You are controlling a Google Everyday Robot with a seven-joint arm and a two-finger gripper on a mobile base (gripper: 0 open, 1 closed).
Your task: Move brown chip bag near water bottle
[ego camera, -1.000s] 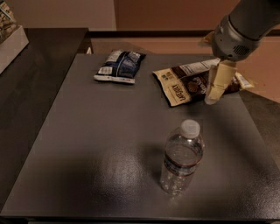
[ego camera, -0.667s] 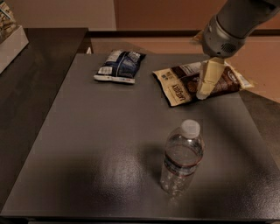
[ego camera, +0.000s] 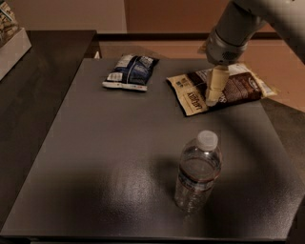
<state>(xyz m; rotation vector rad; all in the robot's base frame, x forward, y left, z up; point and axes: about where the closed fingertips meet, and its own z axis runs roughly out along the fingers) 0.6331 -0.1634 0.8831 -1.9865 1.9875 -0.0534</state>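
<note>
Blue-and-white bag point(ego camera: 129, 71) lies idle by the bench's point(ego camera: 95, 157) far edge. Water bottle point(ego camera: 198, 171) stands upright toward the near edge. The gripper point(ego camera: 213, 97) points down onto the brown chip bag point(ego camera: 240, 86) at the far right corner, likely to take it. It is open and holds nothing.

a dark grey table point(ego camera: 119, 157) under dim light, tan floor point(ego camera: 286, 76) behind, pale wall point(ego camera: 71, 14) beyond.

Dim, warm light here. My pincer point(ego camera: 212, 97) hangs over the far right of the dark grey matte bench point(ego camera: 95, 157). A soft sheen lies left of the clear plastic water bottle point(ego camera: 198, 171).
</note>
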